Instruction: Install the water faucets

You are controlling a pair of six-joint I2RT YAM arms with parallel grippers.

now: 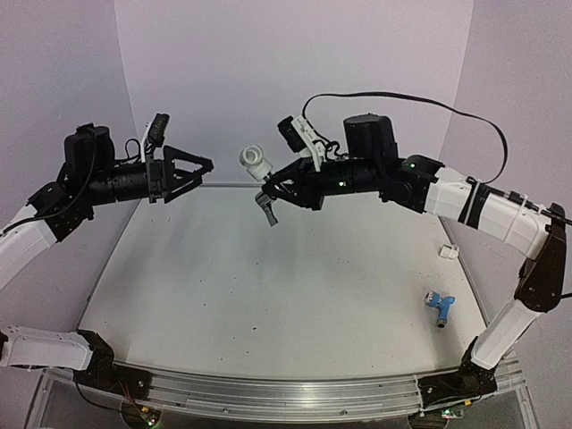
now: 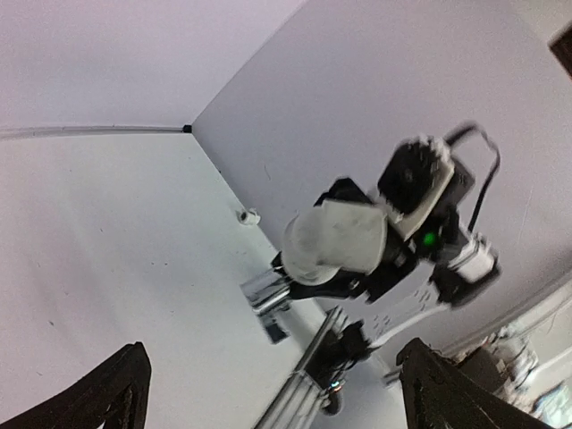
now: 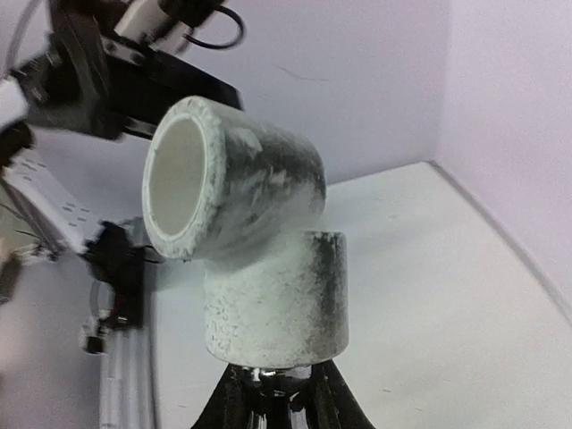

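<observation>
Closest to our right wrist camera, a scuffed white plastic elbow pipe fitting (image 3: 259, 268) fills the view. One socket mouth faces ten o'clock and the other points down to six o'clock, where our right gripper (image 3: 273, 374) is clamped on the shiny silver-grey metal faucet (image 3: 268, 402) that enters it. From our left wrist camera, our left gripper (image 2: 273, 349) is spread wide and holds nothing. The elbow sits at centre with the metal faucet jutting toward eight o'clock, and a small white stubby fitting (image 2: 248, 215) lies on the white table (image 2: 107, 250) at nine o'clock. From above, we see both grippers facing each other, apart, over the far edge. The light blue faucet (image 1: 440, 306) lies on the table at four o'clock.
</observation>
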